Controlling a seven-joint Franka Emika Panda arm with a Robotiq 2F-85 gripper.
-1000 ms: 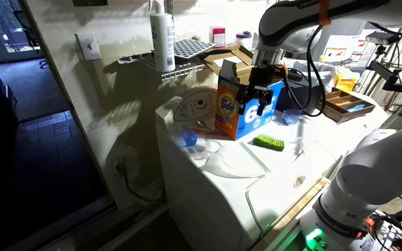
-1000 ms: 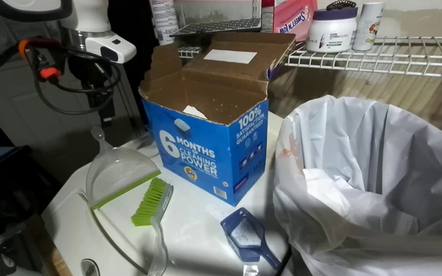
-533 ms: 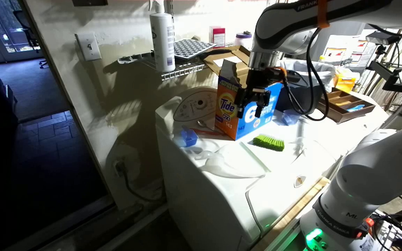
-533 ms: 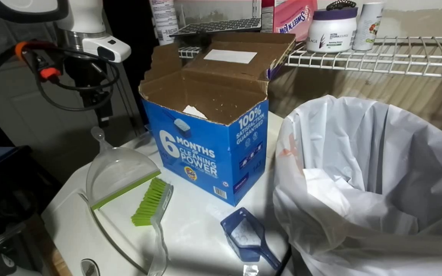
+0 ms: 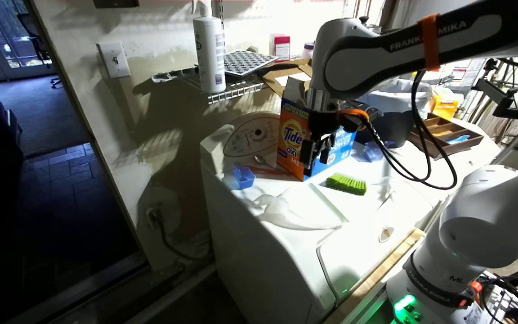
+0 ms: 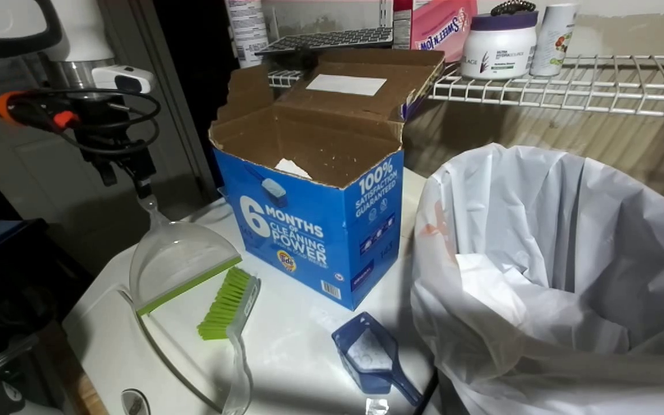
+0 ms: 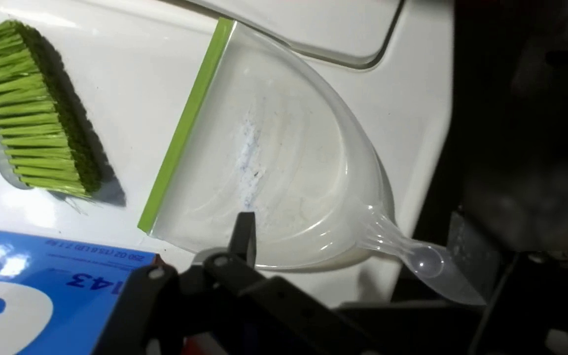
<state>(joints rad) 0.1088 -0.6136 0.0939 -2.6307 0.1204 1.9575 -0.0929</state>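
Near the dustpan handle [image 7: 424, 261], the pincer [image 6: 126, 184] gapes wide, contact hard to judge.

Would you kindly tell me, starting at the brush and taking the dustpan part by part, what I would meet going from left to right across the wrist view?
Green-bristled brush → dustpan's green lip → dustpan's clear pan → dustpan's handle.

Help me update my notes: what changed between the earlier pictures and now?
The tool has moved lower and leftward in both exterior views, jaws open; nothing was visibly grasped or released. The dustpan, green brush and Tide box stayed put.
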